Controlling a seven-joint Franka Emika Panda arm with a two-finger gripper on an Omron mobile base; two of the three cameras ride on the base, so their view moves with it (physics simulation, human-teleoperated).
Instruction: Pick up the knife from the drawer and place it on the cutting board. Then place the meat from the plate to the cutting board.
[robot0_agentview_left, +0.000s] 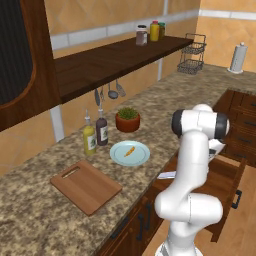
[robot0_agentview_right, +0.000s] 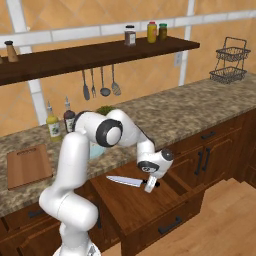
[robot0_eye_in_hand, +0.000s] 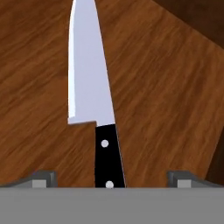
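Note:
The knife (robot0_agentview_right: 124, 181) lies flat in the open drawer (robot0_agentview_right: 150, 212), silver blade pointing left and black handle under my hand. My gripper (robot0_agentview_right: 149, 187) hangs low over that handle. In the hand view the handle (robot0_eye_in_hand: 108, 157) runs between my two fingertips (robot0_eye_in_hand: 41, 179), which stand wide apart and do not touch it, so the gripper (robot0_eye_in_hand: 111, 181) is open. The blade tip (robot0_agentview_left: 166, 175) peeks out beside my arm. The cutting board (robot0_agentview_left: 86, 186) lies bare on the counter at the left. The light blue plate (robot0_agentview_left: 120, 157) beside it carries the meat (robot0_agentview_left: 129, 150).
Two bottles (robot0_agentview_left: 95, 134) and a potted plant (robot0_agentview_left: 128, 120) stand behind the plate. Ladles and spatulas (robot0_agentview_right: 100, 84) hang under the dark shelf (robot0_agentview_left: 110, 60) with jars. A wire basket (robot0_agentview_left: 193, 54) and paper towel roll (robot0_agentview_left: 238, 58) stand far right.

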